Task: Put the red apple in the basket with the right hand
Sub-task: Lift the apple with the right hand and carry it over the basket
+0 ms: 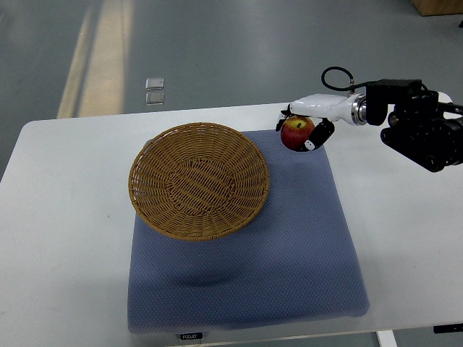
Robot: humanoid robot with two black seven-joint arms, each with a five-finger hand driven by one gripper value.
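Observation:
A red apple (296,132) with a yellowish patch is held in my right hand (307,127), whose white and black fingers are curled around it. The hand holds it over the far right corner of the blue mat (289,246); I cannot tell whether it is lifted off the mat. A round woven wicker basket (199,180) sits on the mat's left part, empty, about a hand's width left of the apple. My right arm (412,123) comes in from the right edge. The left arm is not in view.
The mat lies on a white table (58,217). Grey floor with a pale stripe (101,50) shows beyond the table's far edge. Two small clear objects lie on the floor.

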